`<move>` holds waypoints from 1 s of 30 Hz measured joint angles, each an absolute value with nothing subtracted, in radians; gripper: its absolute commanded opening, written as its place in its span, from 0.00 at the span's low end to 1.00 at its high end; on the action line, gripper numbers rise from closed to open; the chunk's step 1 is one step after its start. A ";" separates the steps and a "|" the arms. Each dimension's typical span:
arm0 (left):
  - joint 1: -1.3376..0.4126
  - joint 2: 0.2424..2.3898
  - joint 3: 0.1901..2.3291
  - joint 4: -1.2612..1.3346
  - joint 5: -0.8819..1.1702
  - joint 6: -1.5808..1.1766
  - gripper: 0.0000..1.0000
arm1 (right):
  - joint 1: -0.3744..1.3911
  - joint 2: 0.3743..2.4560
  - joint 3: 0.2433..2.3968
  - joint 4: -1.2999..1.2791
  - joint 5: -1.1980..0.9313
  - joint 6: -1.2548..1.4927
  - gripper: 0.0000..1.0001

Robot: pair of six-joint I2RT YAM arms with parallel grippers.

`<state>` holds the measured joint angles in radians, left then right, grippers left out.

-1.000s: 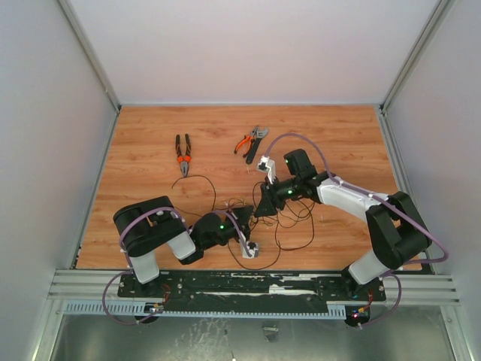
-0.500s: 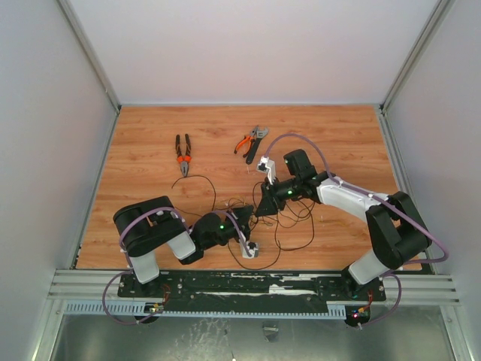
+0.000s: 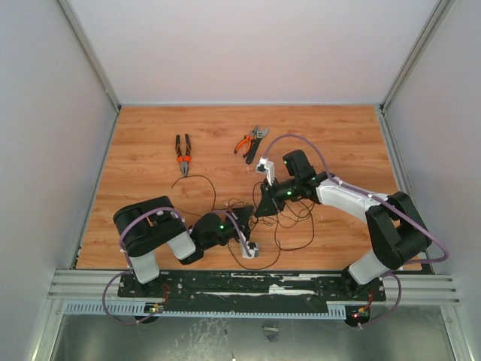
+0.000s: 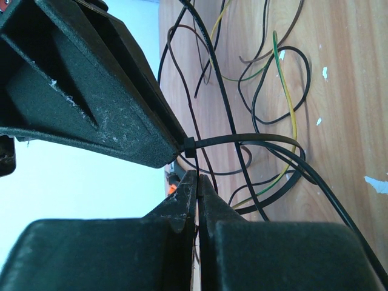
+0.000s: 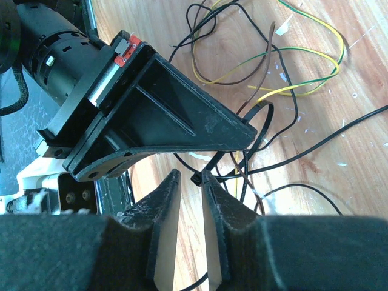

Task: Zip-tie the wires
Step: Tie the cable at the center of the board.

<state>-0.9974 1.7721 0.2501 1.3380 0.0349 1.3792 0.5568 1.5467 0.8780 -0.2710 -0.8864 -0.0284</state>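
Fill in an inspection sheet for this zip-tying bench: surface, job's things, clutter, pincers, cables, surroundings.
Surface: wood-grain tabletop, with white flecks among the wires.
Job's things: wires in a loose tangle of black, brown and yellow-green; zip tie looped round several of them.
Clutter: pliers and an orange-handled cutter, both on the far half of the table.
Pincers: left pincer shut, what it pinches hidden; right pincer narrowly open, the zip tie's head between its tips.
Cables: lilac cables loop along both arms.
Surroundings: pale walls; metal rail at the near edge.
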 measured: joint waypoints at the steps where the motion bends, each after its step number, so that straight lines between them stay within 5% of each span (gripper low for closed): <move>1: -0.997 1.772 0.250 1.338 0.035 1.379 0.00 | 0.557 1.547 0.878 -0.271 -0.886 -0.030 0.20; 20: -0.997 1.772 0.250 1.338 0.035 1.379 0.00 | 0.558 1.549 0.895 -0.283 -0.882 -0.044 0.00; 30: -0.997 1.772 0.250 1.339 0.035 1.379 0.00 | 0.558 1.549 0.908 -0.291 -0.877 -0.044 0.00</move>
<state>-0.9974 1.7721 0.2501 1.3388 0.0353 1.3788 0.5579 1.5494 0.9077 -0.2909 -0.8768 -0.0441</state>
